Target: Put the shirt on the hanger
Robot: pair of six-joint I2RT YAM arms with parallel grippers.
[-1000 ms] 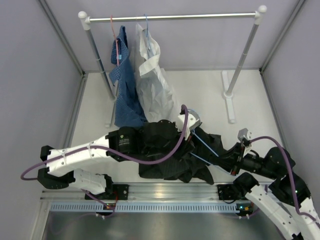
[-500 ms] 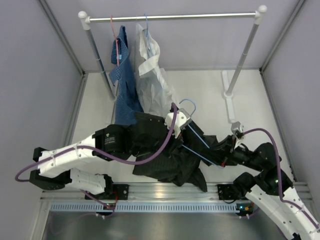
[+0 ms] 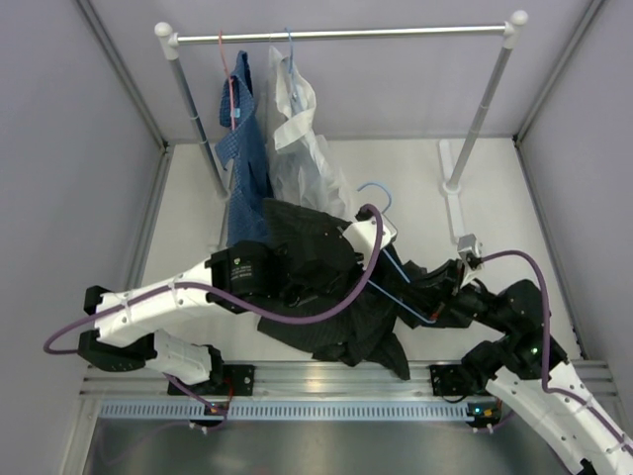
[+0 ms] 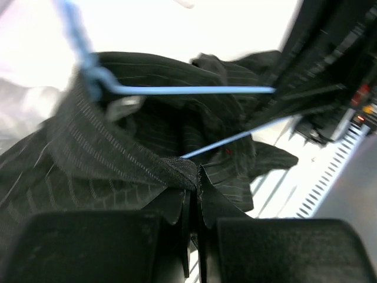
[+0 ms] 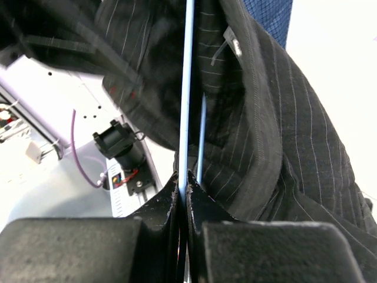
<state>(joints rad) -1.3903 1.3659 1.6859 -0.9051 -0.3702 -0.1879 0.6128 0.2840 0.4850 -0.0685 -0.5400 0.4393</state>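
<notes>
- Top external view: the shirt is bunched in a dark heap over the near middle of the table. Its far edge is just beside the blue patterned shirt and the white shirt, which hang from the rail.
- The hanger lies slanted across the right part of the shirt. Its hook points toward the rail and sticks out clear of the cloth, and its wire sides run down toward the right gripper.
- Left gripper: in the left wrist view its fingers are pressed together, no gap showing, on a fold of the pinstriped cloth. That picture is blurred, so the pinched part may be a hemmed edge.
- In the right wrist view the right gripper's fingers are all but closed, pinching one straight wire of the hanger. The wire runs away from the fingertips across the shirt.
- A second wire runs close beside the first. I cannot tell whether either wire passes inside the shirt.
</notes>
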